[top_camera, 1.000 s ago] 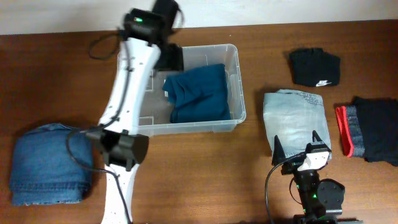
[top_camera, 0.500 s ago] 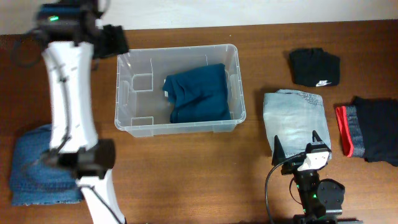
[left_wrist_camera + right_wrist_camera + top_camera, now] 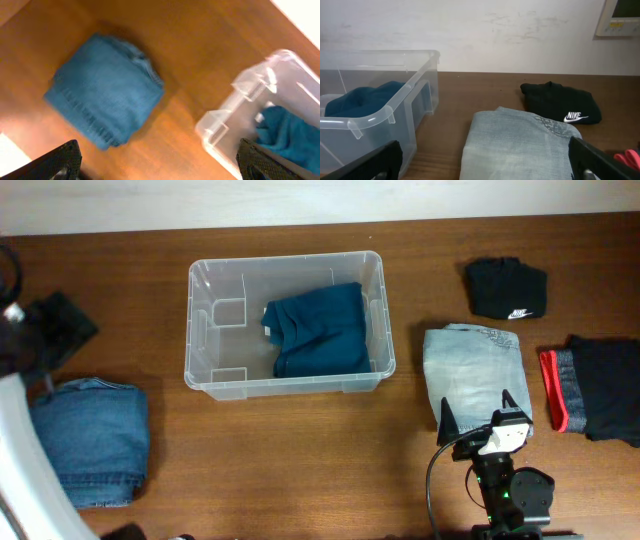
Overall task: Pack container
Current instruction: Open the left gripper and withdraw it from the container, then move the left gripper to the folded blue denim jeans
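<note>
Position: the container (image 3: 290, 387) stands upright and open-topped on the wooden table (image 3: 300, 470), in the upper middle of the overhead frame, a little left of centre.
Contents: one folded teal garment (image 3: 318, 330) lies in its right half; the left half is bare.
Handling (judged): probably light and fairly stiff, though the thin clear walls may flex. The smooth plastic looks slippery, so the rim along a short side seems the surest hold. Not fragile.
Left arm: the left gripper (image 3: 159, 150) has its fingers spread wide with nothing between them. It hangs over bare table between the folded blue jeans (image 3: 102, 90) and the container's near corner, at the far left edge of the overhead frame.
Right arm: the right gripper (image 3: 482, 150) is likewise released and empty. It sits low at the lower right of the overhead frame, at the near edge of the pale denim garment (image 3: 520, 140) and well apart from the container.
Other items: a black garment (image 3: 506, 288) at upper right and a dark garment with a red band (image 3: 600, 385) at the right edge.
Writing: "NIKE" in white on the black garment. Nothing legible on the container.
</note>
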`<state>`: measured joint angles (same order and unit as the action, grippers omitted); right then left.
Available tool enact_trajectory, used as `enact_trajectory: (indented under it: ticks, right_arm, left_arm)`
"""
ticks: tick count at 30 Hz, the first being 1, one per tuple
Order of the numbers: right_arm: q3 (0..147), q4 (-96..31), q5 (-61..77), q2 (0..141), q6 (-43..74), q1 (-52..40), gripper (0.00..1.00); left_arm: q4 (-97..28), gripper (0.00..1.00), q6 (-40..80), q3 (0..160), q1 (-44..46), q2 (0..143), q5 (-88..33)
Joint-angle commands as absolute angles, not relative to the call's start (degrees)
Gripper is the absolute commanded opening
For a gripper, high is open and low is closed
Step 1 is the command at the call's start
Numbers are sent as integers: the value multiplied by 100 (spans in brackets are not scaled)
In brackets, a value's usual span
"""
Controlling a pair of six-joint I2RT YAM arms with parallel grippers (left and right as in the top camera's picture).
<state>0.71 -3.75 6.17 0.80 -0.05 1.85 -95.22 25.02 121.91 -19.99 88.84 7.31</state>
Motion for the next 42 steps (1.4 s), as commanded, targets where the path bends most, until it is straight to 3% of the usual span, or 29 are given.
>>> enact_trajectory:
  ticks: [1,13,20,42]
  right_arm:
    - [32,-379,705,32,-21,228,98]
    - [32,-379,705,32,-21,228,99]
    - [32,-379,705,32,-21,228,99]
    - [32,-379,705,32,-21,228,99]
  left_arm:
    - [-9292,99,2821,11443,-2414,8414,679]
    - [-7732,99,3356,7876,-4213,6462,-242]
    - [-7091,99,3385,6386,-5059,6296,-825]
    - [-5129,99,3559,4189,-5474,6934,-631]
